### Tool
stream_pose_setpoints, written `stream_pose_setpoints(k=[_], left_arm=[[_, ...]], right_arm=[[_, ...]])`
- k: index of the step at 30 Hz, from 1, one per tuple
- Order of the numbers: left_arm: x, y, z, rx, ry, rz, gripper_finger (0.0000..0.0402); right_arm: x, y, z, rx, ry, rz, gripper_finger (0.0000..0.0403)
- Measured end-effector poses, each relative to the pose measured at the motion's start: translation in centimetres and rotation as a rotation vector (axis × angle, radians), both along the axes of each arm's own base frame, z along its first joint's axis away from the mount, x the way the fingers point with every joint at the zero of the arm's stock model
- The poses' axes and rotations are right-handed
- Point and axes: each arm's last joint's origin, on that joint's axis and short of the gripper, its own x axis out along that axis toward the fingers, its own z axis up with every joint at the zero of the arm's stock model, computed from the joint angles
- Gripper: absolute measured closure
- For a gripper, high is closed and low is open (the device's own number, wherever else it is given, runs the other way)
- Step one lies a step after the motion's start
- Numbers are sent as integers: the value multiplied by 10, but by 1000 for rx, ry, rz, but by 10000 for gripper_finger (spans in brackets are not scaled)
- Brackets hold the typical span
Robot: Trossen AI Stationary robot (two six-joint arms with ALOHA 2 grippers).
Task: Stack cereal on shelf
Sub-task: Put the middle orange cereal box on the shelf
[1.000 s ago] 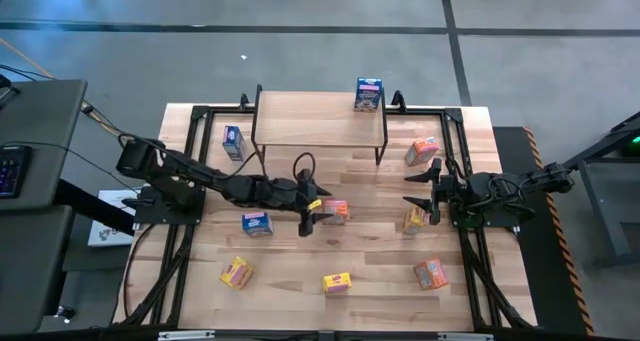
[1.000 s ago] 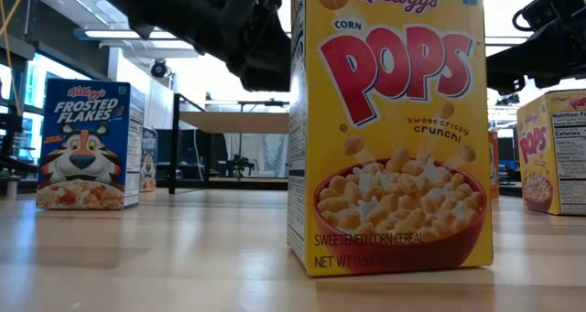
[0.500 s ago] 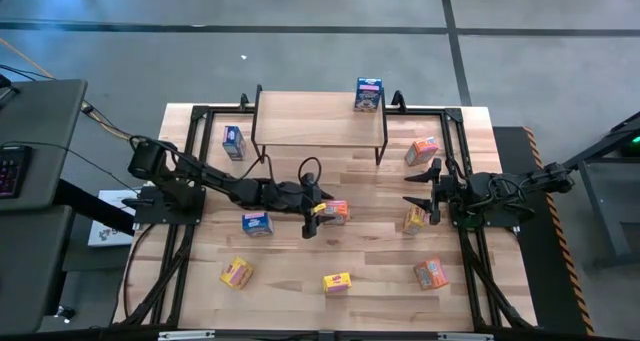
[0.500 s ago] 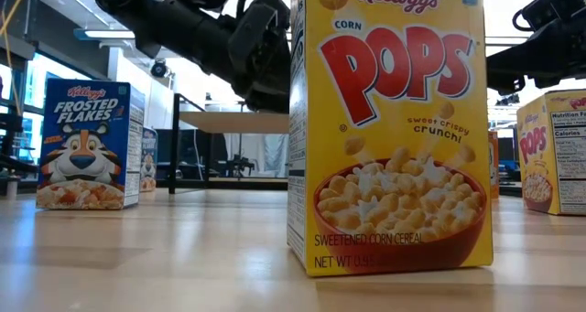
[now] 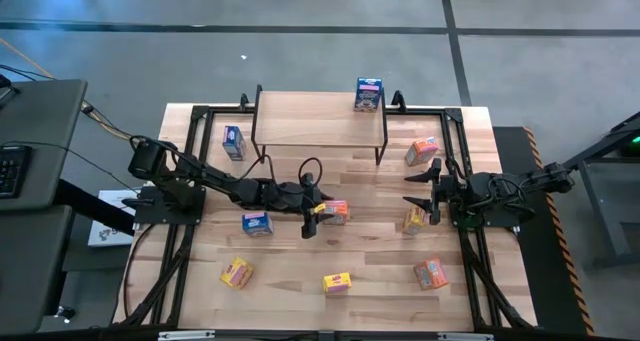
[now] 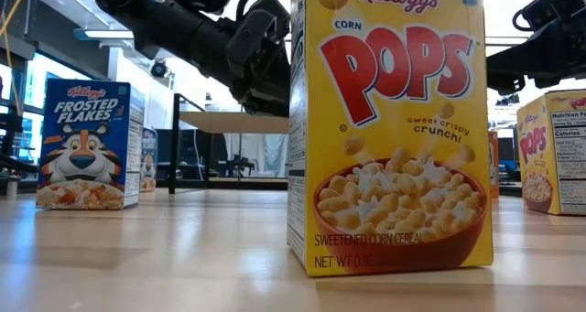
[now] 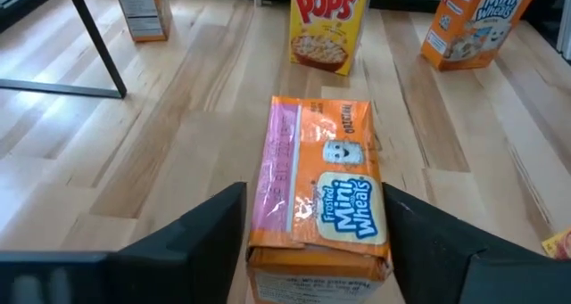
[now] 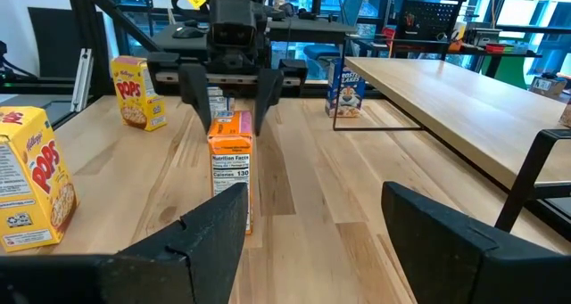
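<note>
**Left gripper straddling orange box, mid-worktop**

At the worktop [image 5: 380,261] centre, the left gripper [image 5: 318,212] sat low over an orange Mini-Wheats box [image 7: 319,193] standing upright, one finger [image 7: 192,237] on each side; contact could not be told. Beyond it, the right gripper [image 5: 421,191] hovered half-open, holding nothing, beside a yellow box [image 5: 414,220]. Farthest, the shelf [image 5: 320,119] carried one blue box [image 5: 368,94].

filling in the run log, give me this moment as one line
left gripper: straddling upright orange Mini-Wheats box, mid-table | right gripper: open, waiting at right side | shelf: one blue box
</note>
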Motion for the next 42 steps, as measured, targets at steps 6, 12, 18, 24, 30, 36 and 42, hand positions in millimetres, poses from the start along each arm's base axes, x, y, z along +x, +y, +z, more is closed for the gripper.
stream_pose_setpoints(k=[6,12,18,24,30,36,42], left_arm=[[0,0,0,18,0,-8,217],[0,0,0,39,2,-19,240],[-1,0,2,40,-4,-20,245],[-4,2,17,80,-38,-37,246],[-16,16,44,133,-69,-29,247],[-32,37,73,200,-105,7,247],[-44,64,94,287,-156,71,247]], right_arm=[[0,0,0,0,0,0,151],[0,0,0,0,0,0,151],[0,0,0,0,0,0,151],[0,0,0,0,0,0,151],[0,0,0,0,2,0,151],[0,0,0,0,2,0,151],[0,0,0,0,2,0,151]])
